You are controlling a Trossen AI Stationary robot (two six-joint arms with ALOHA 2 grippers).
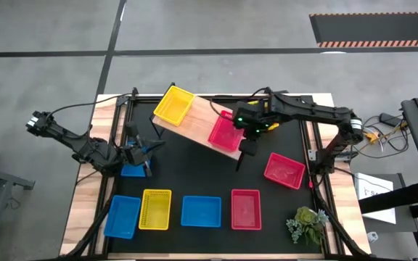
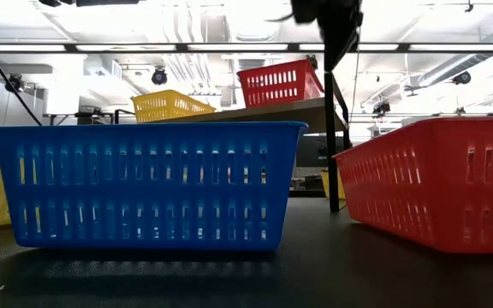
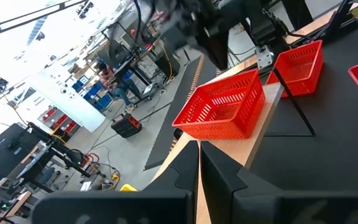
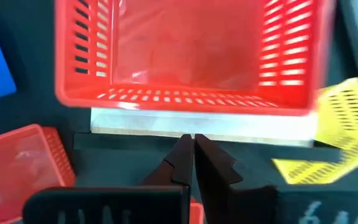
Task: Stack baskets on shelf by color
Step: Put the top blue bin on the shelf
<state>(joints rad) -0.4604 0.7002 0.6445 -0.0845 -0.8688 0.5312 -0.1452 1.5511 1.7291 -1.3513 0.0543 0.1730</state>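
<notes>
Baskets on the wooden shelf (image 1: 198,125): a yellow basket (image 1: 173,104) at one end, a red basket (image 1: 226,133) at the other. Right gripper (image 1: 241,154) hovers just beside the shelf's red end, fingers clenched, empty. Left gripper (image 1: 151,146), also clenched on nothing, sits near the shelf's yellow end.

Closed left gripper (image 3: 199,163) faces red basket (image 3: 219,111) sitting on wooden shelf (image 3: 258,140)

no readable text, labels or signs
</notes>
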